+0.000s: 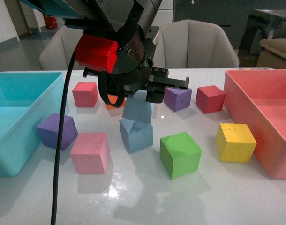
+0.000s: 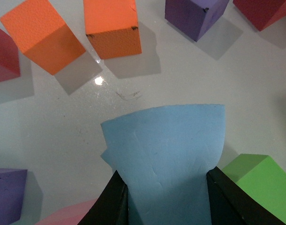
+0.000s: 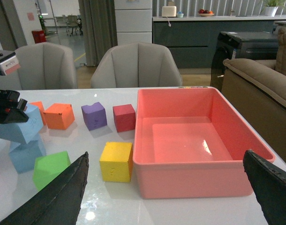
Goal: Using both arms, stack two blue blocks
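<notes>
My left gripper (image 1: pixel 136 99), black with a bright red part, is shut on a pale blue block (image 1: pixel 137 111). It holds the block right on top of the second blue block (image 1: pixel 136 135), which sits on the white table; the two seem to touch. In the left wrist view the held blue block (image 2: pixel 166 154) fills the space between the black fingers (image 2: pixel 110 206). The right wrist view shows both blue blocks, the held one (image 3: pixel 21 127) over the lower one (image 3: pixel 26 154). My right gripper (image 3: pixel 164 187) is open and empty, facing the pink bin, away from the blocks.
A teal bin (image 1: pixel 11 93) stands at the left, a pink bin (image 1: pixel 255 103) at the right. Round the stack lie pink (image 1: pixel 90 152), green (image 1: pixel 180 153), yellow (image 1: pixel 235 142), purple (image 1: pixel 57 131), purple (image 1: pixel 177 98), red (image 1: pixel 210 99) and orange (image 2: pixel 112 28) cubes.
</notes>
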Motion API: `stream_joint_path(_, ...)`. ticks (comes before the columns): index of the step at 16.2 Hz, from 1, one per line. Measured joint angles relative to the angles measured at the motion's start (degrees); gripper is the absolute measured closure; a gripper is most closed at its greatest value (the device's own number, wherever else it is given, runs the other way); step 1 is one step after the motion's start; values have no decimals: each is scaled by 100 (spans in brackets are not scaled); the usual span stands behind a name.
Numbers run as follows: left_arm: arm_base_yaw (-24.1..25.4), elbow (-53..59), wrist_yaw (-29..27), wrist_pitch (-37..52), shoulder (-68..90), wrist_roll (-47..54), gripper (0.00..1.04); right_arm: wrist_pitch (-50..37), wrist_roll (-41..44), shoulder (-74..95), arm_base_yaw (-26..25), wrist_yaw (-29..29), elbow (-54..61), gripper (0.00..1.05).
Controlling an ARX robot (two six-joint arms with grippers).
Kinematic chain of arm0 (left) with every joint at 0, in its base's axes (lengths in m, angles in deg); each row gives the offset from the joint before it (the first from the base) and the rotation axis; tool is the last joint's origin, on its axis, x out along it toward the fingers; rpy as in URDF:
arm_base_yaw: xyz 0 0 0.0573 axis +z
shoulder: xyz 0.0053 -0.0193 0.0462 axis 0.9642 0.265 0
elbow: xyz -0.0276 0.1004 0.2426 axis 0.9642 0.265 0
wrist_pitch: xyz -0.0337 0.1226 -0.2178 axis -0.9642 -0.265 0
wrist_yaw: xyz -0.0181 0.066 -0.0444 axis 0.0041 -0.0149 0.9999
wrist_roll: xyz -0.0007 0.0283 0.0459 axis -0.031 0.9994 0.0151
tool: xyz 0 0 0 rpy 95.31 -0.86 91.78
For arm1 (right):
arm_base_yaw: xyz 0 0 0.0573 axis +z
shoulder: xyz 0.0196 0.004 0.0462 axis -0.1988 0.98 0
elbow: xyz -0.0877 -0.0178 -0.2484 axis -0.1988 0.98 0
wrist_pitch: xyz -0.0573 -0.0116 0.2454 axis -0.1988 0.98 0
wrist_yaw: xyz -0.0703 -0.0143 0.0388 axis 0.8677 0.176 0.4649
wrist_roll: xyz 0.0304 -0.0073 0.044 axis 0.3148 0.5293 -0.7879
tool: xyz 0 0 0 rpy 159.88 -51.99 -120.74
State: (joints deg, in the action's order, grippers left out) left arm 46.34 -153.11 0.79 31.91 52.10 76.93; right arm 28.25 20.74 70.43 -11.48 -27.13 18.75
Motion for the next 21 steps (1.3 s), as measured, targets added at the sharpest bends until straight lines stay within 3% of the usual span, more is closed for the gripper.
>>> stream_joint_path(14,120,-361,166,-278,450,-210,70,0,0,0,0,-2,0,6)
stream_joint_path(15,212,-450,273,-275,529,-378,64,0,0,0,0,-2,0,6)
stream_joint_path(16,216,-450,278,-280,529,-428,28,0,0,0,0,0,0,6)
stream_joint_path(17,214,-450,280,-269,529,-431,12,0,0,0,0,0,0,6)
stream_joint_path(18,214,-450,262,-243,529,-424,5,0,0,0,0,-2,0,6)
stream_joint_path(21,221,-452,221,-214,527,-426,7,0,0,0,0,-2,0,6)
